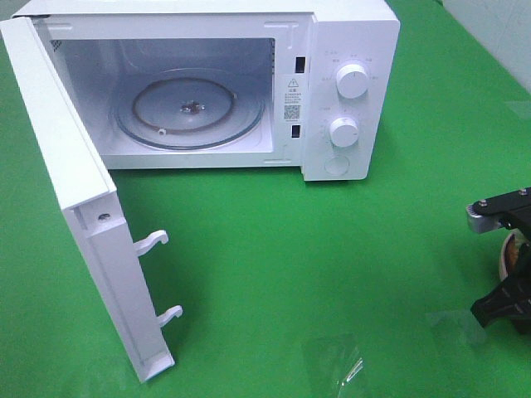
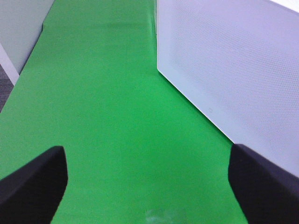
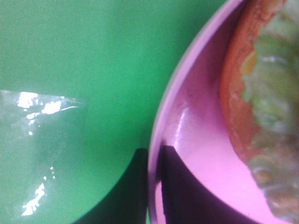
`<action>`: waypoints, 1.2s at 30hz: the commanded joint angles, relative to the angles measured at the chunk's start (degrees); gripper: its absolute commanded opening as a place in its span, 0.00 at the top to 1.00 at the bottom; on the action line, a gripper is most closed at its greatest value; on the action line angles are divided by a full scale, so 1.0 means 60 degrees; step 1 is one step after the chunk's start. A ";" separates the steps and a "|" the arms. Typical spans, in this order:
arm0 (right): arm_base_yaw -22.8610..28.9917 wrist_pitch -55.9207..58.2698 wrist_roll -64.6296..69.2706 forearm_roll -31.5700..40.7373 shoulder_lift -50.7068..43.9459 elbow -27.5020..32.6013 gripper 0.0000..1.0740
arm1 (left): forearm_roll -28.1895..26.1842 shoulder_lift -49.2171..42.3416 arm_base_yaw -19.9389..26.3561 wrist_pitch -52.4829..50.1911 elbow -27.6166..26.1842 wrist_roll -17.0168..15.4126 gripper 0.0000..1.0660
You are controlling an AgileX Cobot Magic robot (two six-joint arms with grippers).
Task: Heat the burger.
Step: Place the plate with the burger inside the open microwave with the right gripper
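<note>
The microwave (image 1: 353, 50) has a smooth white shell with a light gloss and two white plastic knobs (image 1: 353, 81). Its turntable (image 1: 191, 112) is clear glass. The door (image 2: 233, 60) shows a fine dotted mesh under a smooth face. The table cover (image 1: 332, 265) is matt green. A scrap of clear film (image 3: 37, 140) is crinkled and shiny. The plate (image 3: 196, 154) is glossy pink, and the burger (image 3: 266, 102) looks dull and rough at its edge.
</note>
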 commanded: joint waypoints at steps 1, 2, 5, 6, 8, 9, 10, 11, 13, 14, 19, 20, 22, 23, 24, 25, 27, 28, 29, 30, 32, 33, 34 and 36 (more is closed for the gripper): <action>0.0010 0.0076 0.0401 0.0573 -0.0143 -0.0134 1.00 | -0.0086 -0.0201 0.0038 -0.0153 0.0029 0.0019 0.19; 0.0010 0.0172 0.0477 0.0573 -0.0258 -0.0210 1.00 | -0.0086 -0.0201 0.0038 -0.0153 0.0029 0.0019 0.19; 0.0010 0.0630 0.0907 0.0573 -0.0592 -0.0506 1.00 | -0.0086 -0.0201 0.0038 -0.0153 0.0029 0.0019 0.19; 0.0010 0.0630 0.0907 0.0573 -0.0592 -0.0506 1.00 | -0.0086 -0.0201 0.0038 -0.0153 0.0029 0.0019 0.19; 0.0010 0.0726 0.0936 0.0573 -0.0735 -0.0544 1.00 | -0.0086 -0.0201 0.0038 -0.0153 0.0029 0.0019 0.19; 0.0010 0.0783 0.0936 0.0583 -0.0888 -0.0563 1.00 | -0.0086 -0.0201 0.0038 -0.0153 0.0029 0.0019 0.19; 0.0010 0.0783 0.0936 0.0583 -0.0888 -0.0563 1.00 | -0.0086 -0.0201 0.0038 -0.0153 0.0029 0.0019 0.19; 0.0010 0.0821 0.0936 0.0573 -0.1127 -0.0563 1.00 | -0.0086 -0.0201 0.0038 -0.0153 0.0029 0.0019 0.19; 0.0010 0.0840 0.0936 0.0563 -0.1337 -0.0563 1.00 | -0.0086 -0.0201 0.0038 -0.0153 0.0029 0.0019 0.19; 0.0010 0.0840 0.0936 0.0563 -0.1337 -0.0563 1.00 | -0.0086 -0.0201 0.0038 -0.0153 0.0029 0.0019 0.19; 0.0286 0.0974 0.1117 0.0153 -0.1824 -0.0563 1.00 | -0.0086 -0.0201 0.0038 -0.0153 0.0029 0.0019 0.19; 0.0286 0.0974 0.1117 0.0153 -0.1824 -0.0563 1.00 | -0.0086 -0.0201 0.0038 -0.0153 0.0029 0.0019 0.19; 0.0697 0.1213 0.1413 -0.0267 -0.1881 -0.0563 1.00 | -0.0086 -0.0201 0.0038 -0.0153 0.0029 0.0019 0.19; 0.0697 0.1213 0.1413 -0.0267 -0.1881 -0.0563 1.00 | -0.0086 -0.0201 0.0038 -0.0153 0.0029 0.0019 0.19; 0.0945 0.1337 0.1662 -0.0525 -0.1881 -0.0563 1.00 | -0.0086 -0.0201 0.0038 -0.0153 0.0029 0.0019 0.19; 0.0945 0.1337 0.1662 -0.0525 -0.1881 -0.0563 1.00 | -0.0086 -0.0201 0.0038 -0.0153 0.0029 0.0019 0.19; 0.1155 0.1375 0.1843 -0.0716 -0.1891 -0.0563 1.00 | -0.0086 -0.0201 0.0038 -0.0153 0.0029 0.0019 0.19; 0.1337 0.1385 0.1929 -0.0773 -0.1929 -0.0563 1.00 | -0.0086 -0.0201 0.0038 -0.0153 0.0029 0.0019 0.19; 0.1337 0.1385 0.1929 -0.0773 -0.1929 -0.0563 1.00 | -0.0086 -0.0201 0.0038 -0.0153 0.0029 0.0019 0.19; 0.1537 0.1413 0.1929 -0.0821 -0.2034 -0.0563 1.00 | -0.0086 -0.0201 0.0038 -0.0153 0.0029 0.0019 0.19; 0.1738 0.1490 0.1929 -0.0888 -0.2158 -0.0563 1.00 | -0.0086 -0.0201 0.0038 -0.0153 0.0029 0.0019 0.19; 0.1939 0.1671 0.1929 -0.0898 -0.2273 -0.0563 1.00 | -0.0086 -0.0201 0.0038 -0.0153 0.0029 0.0019 0.19; 0.1939 0.1671 0.1929 -0.0898 -0.2273 -0.0563 1.00 | -0.0086 -0.0201 0.0038 -0.0153 0.0029 0.0019 0.19; 0.2034 0.1776 0.1929 -0.0917 -0.2340 -0.0563 1.00 | -0.0086 -0.0201 0.0038 -0.0153 0.0029 0.0019 0.19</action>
